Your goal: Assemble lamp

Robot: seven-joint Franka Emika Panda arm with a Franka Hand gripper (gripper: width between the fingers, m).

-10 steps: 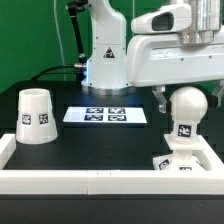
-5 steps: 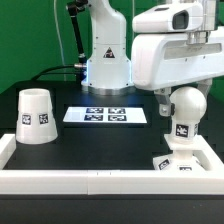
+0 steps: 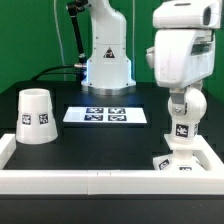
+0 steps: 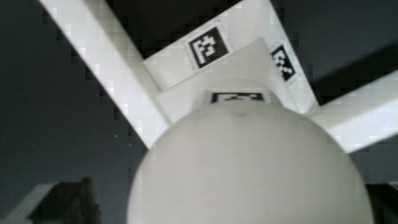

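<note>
Bulb [image 3: 188,108] stands upright on base [image 3: 180,160], apparently for screwing in; claw [image 3: 183,95] is at it, open, not gripping.

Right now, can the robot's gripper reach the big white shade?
Probably yes: the shade stands alone with nothing above it, though the gripper is far off at the bulb.

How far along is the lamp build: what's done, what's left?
Done: the white ball-shaped plastic bulb stands on the small white square stepped base. In hand: nothing; the gripper sits over the bulb, open, not clamped on it. Left: the white tapered cup-like shade stands apart at the exterior view's left, not yet fitted.
</note>
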